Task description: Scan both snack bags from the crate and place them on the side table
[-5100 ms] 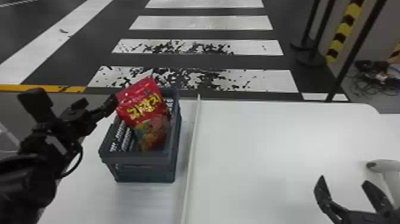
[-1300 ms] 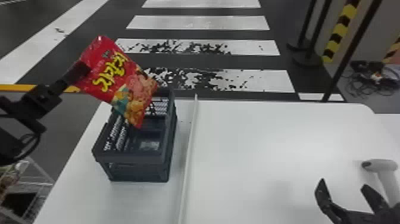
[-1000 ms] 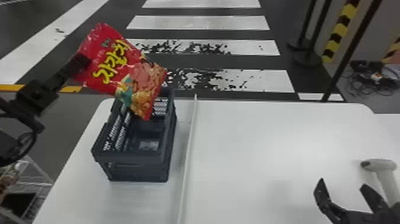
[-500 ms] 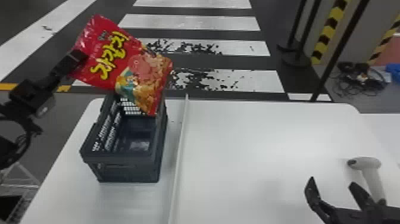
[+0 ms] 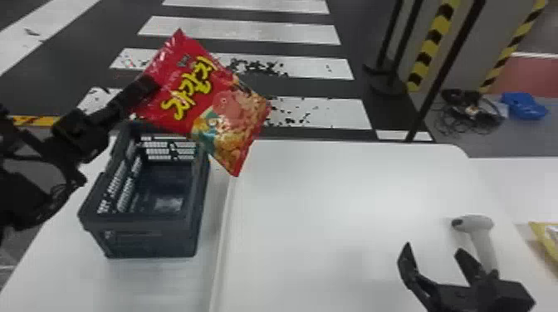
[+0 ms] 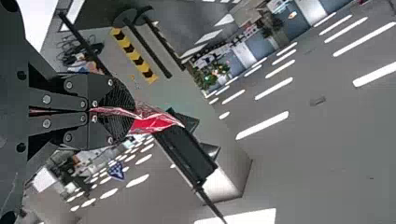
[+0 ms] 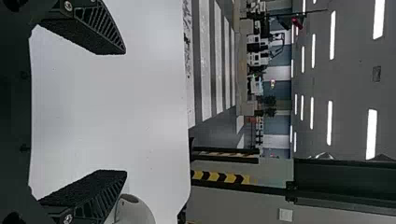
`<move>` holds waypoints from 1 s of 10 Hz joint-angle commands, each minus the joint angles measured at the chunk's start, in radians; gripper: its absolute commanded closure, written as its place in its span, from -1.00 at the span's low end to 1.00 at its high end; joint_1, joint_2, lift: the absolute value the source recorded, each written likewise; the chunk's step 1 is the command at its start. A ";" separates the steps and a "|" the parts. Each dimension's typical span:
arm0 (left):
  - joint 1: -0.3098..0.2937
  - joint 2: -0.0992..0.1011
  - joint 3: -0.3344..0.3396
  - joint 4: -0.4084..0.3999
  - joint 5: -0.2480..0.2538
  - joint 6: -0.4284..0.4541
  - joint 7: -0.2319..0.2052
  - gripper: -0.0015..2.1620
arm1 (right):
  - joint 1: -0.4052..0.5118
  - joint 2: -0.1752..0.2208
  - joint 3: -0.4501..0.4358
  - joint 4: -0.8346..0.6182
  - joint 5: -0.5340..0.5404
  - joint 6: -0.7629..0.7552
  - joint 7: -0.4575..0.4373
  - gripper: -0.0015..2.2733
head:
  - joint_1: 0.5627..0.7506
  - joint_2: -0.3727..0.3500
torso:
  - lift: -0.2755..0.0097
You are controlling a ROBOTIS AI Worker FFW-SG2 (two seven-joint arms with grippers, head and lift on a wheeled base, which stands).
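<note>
My left hand [image 5: 149,83], at the left, grasps a red snack bag [image 5: 195,95] by its edge, fingers pinched on the foil. The bag tilts in the air by the far end of a dark grey crate [image 5: 143,224], its lower corner reaching past the crate's right side. Large yellow lettering runs slantwise across the bag's front, with smaller dark print above and a picture of golden snacks below. The crate, with slotted walls, sits on a white surface left of a long raised strip [image 5: 224,232]. To the right, over a white tabletop [image 5: 324,199], my right hand [image 5: 434,248] is spread wide, near a pale handheld scanner [image 5: 475,224]. A yellow packet [image 5: 544,238] shows at the right edge. Beyond lie crosswalk stripes [image 5: 245,31], yellow-and-black posts and tangled cables [image 5: 469,112] on the floor.
</note>
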 commanded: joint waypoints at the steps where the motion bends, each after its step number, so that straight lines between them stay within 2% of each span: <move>1: -0.030 -0.007 -0.077 0.027 -0.046 0.000 0.001 0.98 | 0.006 0.000 -0.006 -0.003 -0.002 -0.005 -0.001 -0.93 | 0.41 -0.23 | 0.26; 5: -0.079 -0.033 -0.280 0.094 -0.150 0.000 0.001 0.98 | 0.008 0.000 -0.017 -0.005 -0.008 -0.011 -0.001 -0.93 | 0.41 -0.60 | 0.26; 10: -0.171 -0.038 -0.482 0.232 -0.264 0.006 -0.003 0.98 | 0.011 0.000 -0.035 -0.013 -0.019 -0.020 -0.001 -0.93 | 0.41 -0.90 | 0.26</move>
